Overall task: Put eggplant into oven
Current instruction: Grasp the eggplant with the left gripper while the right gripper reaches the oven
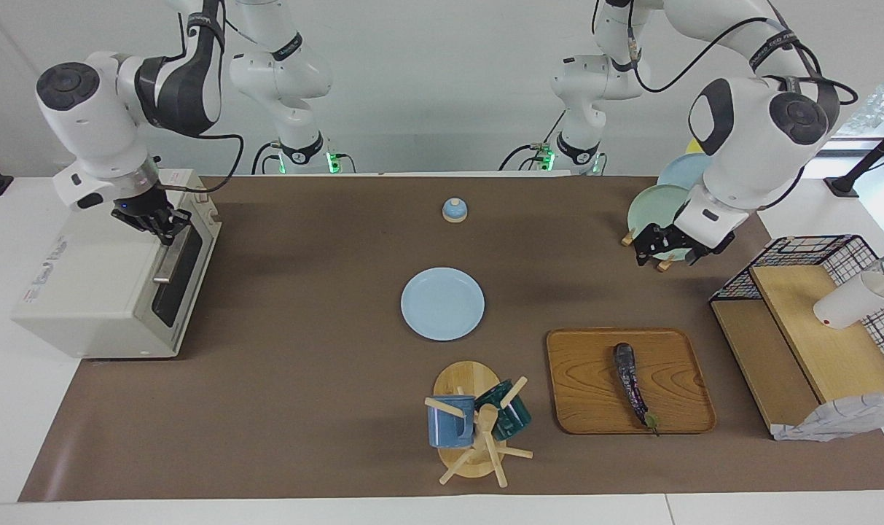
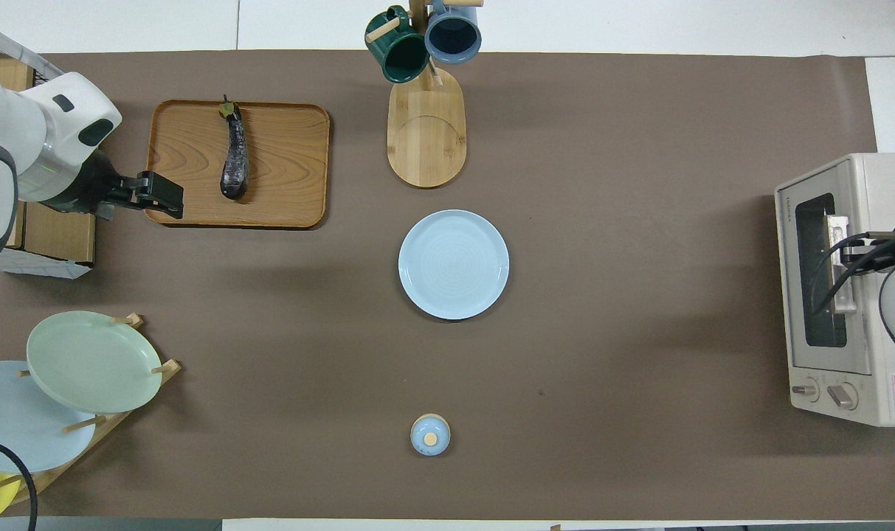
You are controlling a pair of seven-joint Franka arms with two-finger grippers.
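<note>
- Right gripper (image 1: 166,227) is clamped on the metal bar handle (image 1: 166,259) of the oven (image 1: 114,292) at the right arm's end of the table; the oven door looks closed or barely cracked.
- Left gripper (image 1: 667,251) hangs fingers apart and empty, over the mat beside the plate rack (image 2: 85,383) and just off the edge of the wooden tray (image 2: 285,155) — on the move.
- Eggplant (image 1: 631,383) lies loose on the tray at the left arm's end of the table, long axis running toward and away from the robots, green stem at the end farther from them.
- Handling guess: light, fairly stiff, glossy skin so likely slippery; it may roll under a poor pinch.
- Best hold: across the thick mid-body, jaws square to the long axis — not the thin stem end.
- Tray rim is low, so lift straight up before travelling.
- Route: open brown mat between tray and oven; only the blue plate (image 1: 442,303) sits in the middle, the mug tree (image 1: 478,426) farther from the robots, and a small lidded dish (image 1: 454,210) nearer.
- The door needs to swing fully down, and the mat in front of the oven has room.
</note>
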